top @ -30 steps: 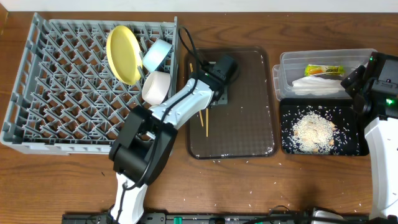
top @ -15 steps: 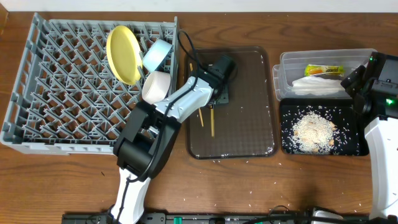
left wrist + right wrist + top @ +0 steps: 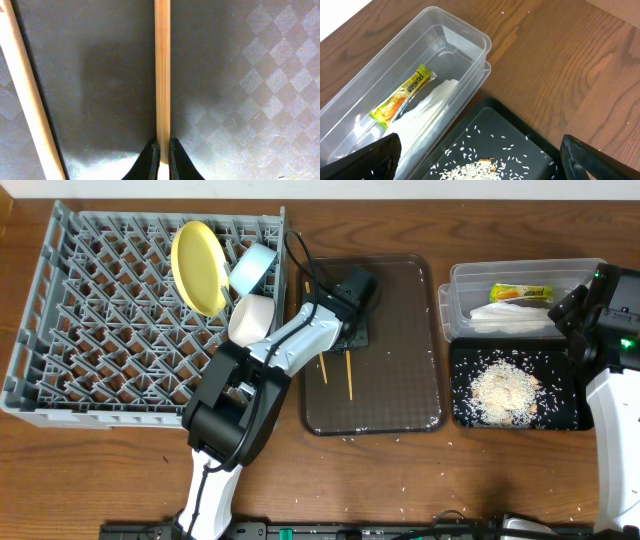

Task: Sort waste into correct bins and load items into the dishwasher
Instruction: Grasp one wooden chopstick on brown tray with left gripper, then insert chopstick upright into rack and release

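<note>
My left gripper [image 3: 162,147] is shut on one wooden chopstick [image 3: 162,75], which runs straight out from the jaws over the dark brown tray [image 3: 400,330]. The second chopstick [image 3: 27,90] lies apart on its left. From overhead, the held chopstick [image 3: 349,376] points toward the table's front, beside the other chopstick [image 3: 322,368]. In the grey dish rack [image 3: 90,350] stand a yellow plate [image 3: 198,265], a light blue bowl [image 3: 253,268] and a white bowl [image 3: 250,320]. My right gripper [image 3: 485,165] hangs open above the bins with nothing between its fingers.
A clear tub [image 3: 470,270] at the right holds a yellow-green wrapper [image 3: 405,97] and a white napkin [image 3: 427,112]. In front of it, a black tray [image 3: 570,405] holds a heap of rice [image 3: 505,390]. Stray grains lie on the black tray around the heap.
The left jaws closed onto the chopstick. Its free end swung to the right, away from the second chopstick. The right arm has stayed still.
</note>
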Action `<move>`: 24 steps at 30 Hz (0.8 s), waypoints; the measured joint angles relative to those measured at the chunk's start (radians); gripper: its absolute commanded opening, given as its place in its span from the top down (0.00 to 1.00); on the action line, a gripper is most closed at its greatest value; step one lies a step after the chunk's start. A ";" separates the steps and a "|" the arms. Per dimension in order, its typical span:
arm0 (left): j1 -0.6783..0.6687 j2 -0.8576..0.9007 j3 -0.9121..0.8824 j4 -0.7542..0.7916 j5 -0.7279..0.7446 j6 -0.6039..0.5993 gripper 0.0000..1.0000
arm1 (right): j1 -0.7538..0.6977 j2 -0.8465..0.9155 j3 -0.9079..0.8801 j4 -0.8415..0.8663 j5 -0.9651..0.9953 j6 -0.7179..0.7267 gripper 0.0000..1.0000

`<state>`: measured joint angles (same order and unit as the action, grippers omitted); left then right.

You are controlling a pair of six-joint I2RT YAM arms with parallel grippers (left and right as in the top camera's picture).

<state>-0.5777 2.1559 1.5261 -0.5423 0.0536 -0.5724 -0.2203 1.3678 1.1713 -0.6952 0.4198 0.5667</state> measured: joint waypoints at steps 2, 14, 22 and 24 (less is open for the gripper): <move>0.000 0.000 0.000 0.000 0.000 0.000 0.93 | 0.000 0.000 0.000 0.000 0.000 0.000 0.01; -0.001 -0.283 -0.007 -0.166 -0.039 0.107 0.93 | 0.000 0.000 0.000 0.000 0.000 0.000 0.01; 0.173 -0.539 -0.004 -0.545 -0.253 0.253 0.93 | 0.000 0.000 0.000 0.000 0.000 0.000 0.01; 0.271 -0.546 -0.004 -0.586 -0.286 0.310 0.93 | 0.000 0.000 0.000 0.000 0.000 0.000 0.01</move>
<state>-0.3065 1.6104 1.5219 -1.1282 -0.2329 -0.2623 -0.2203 1.3678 1.1713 -0.6949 0.4198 0.5667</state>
